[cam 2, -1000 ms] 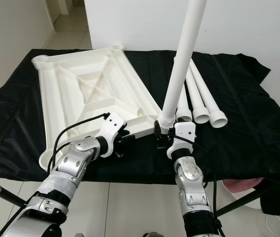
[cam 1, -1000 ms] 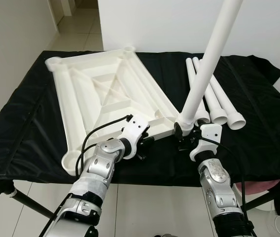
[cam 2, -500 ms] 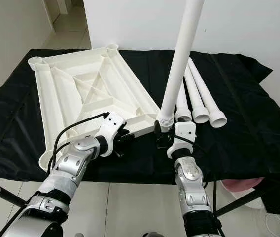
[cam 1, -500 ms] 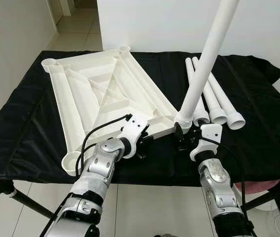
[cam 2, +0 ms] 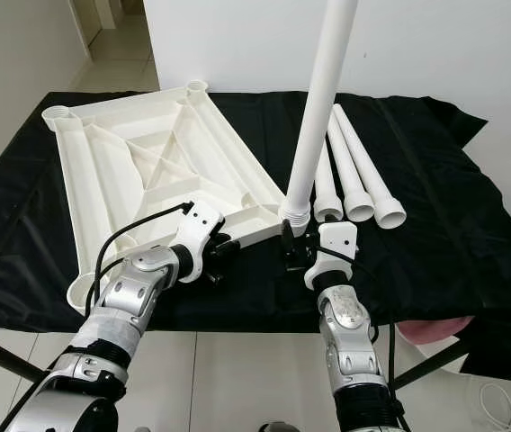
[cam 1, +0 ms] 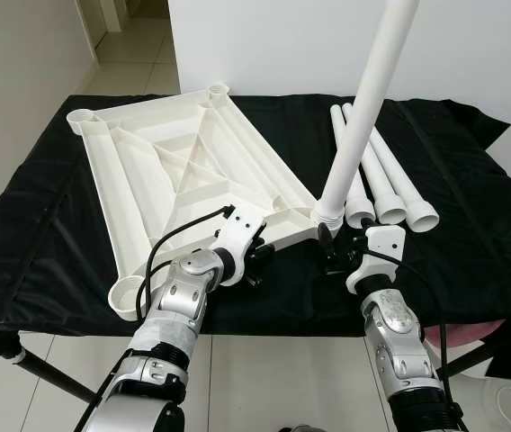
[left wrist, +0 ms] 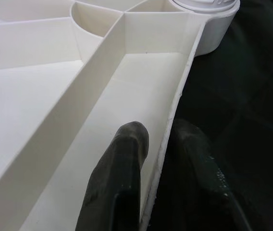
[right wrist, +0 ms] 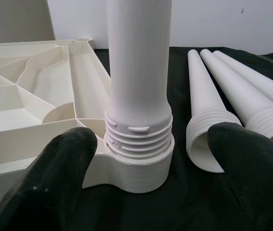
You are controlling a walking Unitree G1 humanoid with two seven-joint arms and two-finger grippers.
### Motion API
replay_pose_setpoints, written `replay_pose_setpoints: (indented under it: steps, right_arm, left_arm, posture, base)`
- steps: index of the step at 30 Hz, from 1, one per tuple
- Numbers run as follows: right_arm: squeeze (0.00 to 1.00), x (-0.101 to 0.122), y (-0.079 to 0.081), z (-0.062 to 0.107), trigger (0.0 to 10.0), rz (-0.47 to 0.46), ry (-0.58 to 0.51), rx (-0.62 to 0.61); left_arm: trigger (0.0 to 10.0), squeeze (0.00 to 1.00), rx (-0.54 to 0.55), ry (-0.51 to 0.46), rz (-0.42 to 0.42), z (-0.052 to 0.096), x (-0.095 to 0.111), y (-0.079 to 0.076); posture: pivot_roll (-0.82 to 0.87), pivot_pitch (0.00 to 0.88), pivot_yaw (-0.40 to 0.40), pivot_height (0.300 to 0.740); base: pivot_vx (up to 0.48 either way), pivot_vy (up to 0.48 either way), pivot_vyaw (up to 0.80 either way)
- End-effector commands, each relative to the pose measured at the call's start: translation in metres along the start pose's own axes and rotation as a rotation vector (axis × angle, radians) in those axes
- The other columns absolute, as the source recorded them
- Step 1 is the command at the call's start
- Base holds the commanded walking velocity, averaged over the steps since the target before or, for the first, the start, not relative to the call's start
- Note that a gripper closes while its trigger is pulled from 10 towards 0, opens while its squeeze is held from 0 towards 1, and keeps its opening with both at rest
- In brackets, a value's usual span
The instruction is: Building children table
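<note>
While the left end effector [cam 1: 257, 261] pinches the rim of the upside-down white table top [cam 1: 165, 180] on the black tabletop [cam 1: 40, 234], the right end effector [right wrist: 155, 159] sits open around the standing leg [cam 1: 363, 117]. Keep the leg straight and twist it tight. No writing can be read.

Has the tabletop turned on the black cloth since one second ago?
Yes. The tabletop has turned: its far corner swung away from the loose legs, toward the cloth's left edge.
</note>
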State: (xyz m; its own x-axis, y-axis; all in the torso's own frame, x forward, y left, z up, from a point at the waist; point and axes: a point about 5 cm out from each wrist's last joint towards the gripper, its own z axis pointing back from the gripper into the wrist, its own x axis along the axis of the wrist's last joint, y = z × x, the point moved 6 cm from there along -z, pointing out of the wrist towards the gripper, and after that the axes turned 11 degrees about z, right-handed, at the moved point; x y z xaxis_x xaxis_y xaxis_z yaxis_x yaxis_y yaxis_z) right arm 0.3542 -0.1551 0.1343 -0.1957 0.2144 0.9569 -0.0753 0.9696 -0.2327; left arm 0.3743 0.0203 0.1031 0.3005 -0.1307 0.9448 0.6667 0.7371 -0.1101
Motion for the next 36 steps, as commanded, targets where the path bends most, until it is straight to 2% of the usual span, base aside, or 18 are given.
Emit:
replay_pose_setpoints:
  steps: [1,2,3,6,7,8,9,10,11,13,15,18,21,26,28,31,32,36]
  right_arm:
    - [0.0,-0.002,0.002,0.001,10.0,0.0,0.003,0.002]
    - [0.0,-0.002,0.002,0.001,10.0,0.0,0.003,0.002]
    - [0.0,-0.002,0.002,0.001,10.0,0.001,0.003,0.003]
    - [0.0,-0.002,0.002,0.002,10.0,0.002,0.003,0.003]
    - [0.0,-0.002,0.002,0.002,10.0,0.003,0.003,0.003]
    - [0.0,-0.002,0.002,0.002,10.0,0.003,0.003,0.003]
    - [0.0,-0.002,0.002,0.002,10.0,0.003,0.003,0.003]
    - [0.0,-0.002,0.002,0.002,10.0,0.003,0.003,0.003]
    - [0.0,-0.003,0.001,0.002,10.0,0.005,0.005,0.002]
    - [0.0,-0.003,0.001,0.002,10.0,0.005,0.006,0.002]
    - [0.0,-0.004,0.001,0.003,10.0,0.004,0.007,0.004]
    - [0.0,-0.004,0.002,0.003,10.0,0.004,0.008,0.004]
    - [0.0,-0.005,0.002,0.004,10.0,0.004,0.011,0.007]
    - [0.0,-0.005,0.002,0.004,10.0,0.002,0.013,0.008]
    - [0.0,-0.005,0.004,0.003,10.0,-0.002,0.013,0.012]
    - [0.0,-0.005,0.004,0.003,10.0,-0.002,0.012,0.013]
    - [0.0,-0.005,0.005,0.003,10.0,-0.005,0.012,0.016]
    - [0.0,-0.004,0.007,0.001,10.0,-0.009,0.01,0.022]
  left_arm:
    - [10.0,0.68,0.527,-0.115,0.009,0.021,0.012,0.063]
    - [10.0,0.68,0.527,-0.115,0.009,0.021,0.012,0.063]
    - [10.0,1.0,0.447,-0.113,0.002,0.015,0.012,0.05]
    - [10.0,1.0,0.285,-0.11,-0.03,0.005,0.012,0.022]
    - [10.0,0.66,0.224,-0.123,-0.049,0.003,0.015,0.011]
    - [10.0,0.66,0.224,-0.123,-0.049,0.003,0.015,0.011]
    - [10.0,0.0,0.146,-0.139,-0.041,0.002,0.018,-0.001]
    - [10.0,0.0,0.146,-0.139,-0.041,0.002,0.018,-0.001]
    - [10.0,0.0,0.003,-0.179,-0.058,0.005,0.026,-0.021]
    - [10.0,0.0,-0.028,-0.187,-0.063,0.006,0.027,-0.026]
    - [10.0,0.0,-0.15,-0.244,-0.116,0.021,0.04,-0.035]
    - [10.0,0.0,-0.181,-0.258,-0.133,0.026,0.043,-0.037]
    - [10.0,0.0,-0.152,-0.292,-0.15,0.049,0.06,-0.007]
    - [10.0,0.0,-0.084,-0.287,-0.205,0.059,0.064,0.015]
    - [10.0,0.0,0.043,-0.252,-0.28,0.072,0.069,0.051]
    - [10.0,0.0,0.076,-0.246,-0.301,0.077,0.071,0.061]
    - [10.0,0.0,0.126,-0.215,-0.348,0.083,0.071,0.076]
    - [10.0,0.0,0.219,-0.124,-0.476,0.097,0.068,0.103]
  posture:
    - [-0.05,0.031,0.029,0.74]
    - [-0.05,0.031,0.029,0.74]
    - [-0.05,0.031,0.03,0.74]
    - [-0.05,0.03,0.029,0.74]
    - [-0.06,0.03,0.029,0.74]
    - [-0.06,0.03,0.029,0.74]
    - [-0.06,0.031,0.03,0.74]
    - [-0.06,0.031,0.03,0.74]
    - [-0.05,0.031,0.029,0.74]
    - [-0.05,0.031,0.029,0.74]
    - [-0.05,0.041,0.025,0.74]
    - [-0.05,0.041,0.025,0.74]
    - [-0.04,0.046,0.024,0.74]
    - [-0.04,0.047,0.023,0.74]
    - [-0.03,0.049,0.022,0.74]
    - [-0.03,0.049,0.022,0.74]
    - [-0.03,0.049,0.021,0.74]
    - [-0.03,0.052,0.017,0.74]
  base:
    - [0.0,0.0,0.0]
    - [0.0,0.0,0.0]
    - [0.0,0.0,0.0]
    - [0.0,0.0,0.0]
    - [0.0,0.0,0.0]
    - [0.0,0.0,0.0]
    - [0.0,0.0,0.0]
    - [0.0,0.0,0.0]
    - [0.0,0.0,0.0]
    - [0.0,0.0,0.0]
    - [0.0,0.0,0.0]
    - [0.0,0.0,0.0]
    - [0.0,0.0,0.0]
    - [0.0,0.0,0.0]
    - [0.0,0.0,0.0]
    - [0.0,0.0,0.0]
    - [0.0,0.0,0.0]
    - [0.0,0.0,0.0]
